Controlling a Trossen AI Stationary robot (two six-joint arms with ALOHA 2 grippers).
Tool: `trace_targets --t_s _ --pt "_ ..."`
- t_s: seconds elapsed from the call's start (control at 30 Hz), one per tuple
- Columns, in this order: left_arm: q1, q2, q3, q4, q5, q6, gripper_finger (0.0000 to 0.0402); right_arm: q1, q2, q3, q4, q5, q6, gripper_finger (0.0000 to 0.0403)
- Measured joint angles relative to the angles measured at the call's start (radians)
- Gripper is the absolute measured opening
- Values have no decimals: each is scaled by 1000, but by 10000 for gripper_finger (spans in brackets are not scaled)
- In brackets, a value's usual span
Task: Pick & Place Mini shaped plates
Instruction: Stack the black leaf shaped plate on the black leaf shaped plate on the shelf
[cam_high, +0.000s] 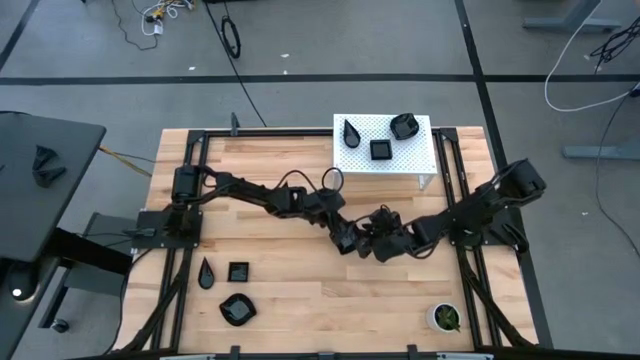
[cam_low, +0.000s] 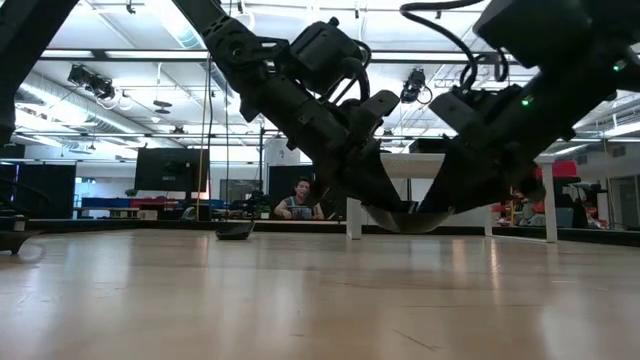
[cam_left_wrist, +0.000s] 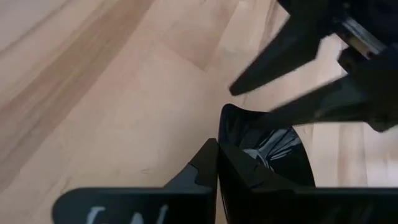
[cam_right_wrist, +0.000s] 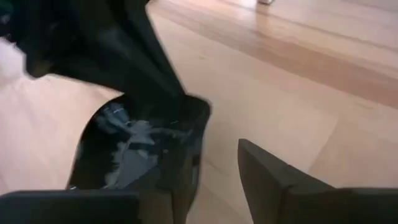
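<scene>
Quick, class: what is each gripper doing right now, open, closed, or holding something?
Left gripper: closed on the rim of a glossy black plate above mid-table.
Right gripper: fingers open at the same plate, not gripping it.

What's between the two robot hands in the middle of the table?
A black plate. The left gripper pinches its rim; the right gripper is open beside it. Both wrist views show this.

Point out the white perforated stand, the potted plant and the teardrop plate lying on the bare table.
White perforated stand (cam_high: 420, 158), high view: bare part of its top near the right edge.
Potted plant (cam_high: 446, 318), high view: middle of the green leaves in the white pot.
Teardrop plate (cam_high: 206, 273), high view: middle of its dark bowl.
</scene>
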Motion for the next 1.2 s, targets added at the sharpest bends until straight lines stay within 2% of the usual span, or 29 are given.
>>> trace_targets --t_s 0.17,0.4,0.53,0.63,0.77,0.87,0.93,1.0,1.1,1.2 --pt "0 0 0 0 -1 0 17 -15 4 0 18 -4 -17 105" --pt "0 0 0 1 -8 0 17 -15 4 0 18 -48 -29 17" --pt "0 2 -1 6 -5 5 24 -15 4 0 17 -50 -39 9" --pt "11 -6 -1 7 36 30 53 -14 5 0 15 -57 -35 5" --pt "43 -41 0 5 131 56 117 -3 5 0 12 -89 -33 4" --pt "71 -84 -1 -57 215 62 164 15 5 0 6 -105 -32 2" --pt "83 -127 0 -122 230 89 188 37 2 0 4 -110 -22 2" --pt "81 -176 0 -225 187 136 205 66 -9 0 -2 -116 -17 1" --pt "50 -225 0 -375 65 184 218 114 -47 -1 -15 -107 -17 1" --pt "-15 -237 -11 -434 -48 183 222 149 -123 -1 -37 -88 -38 1"
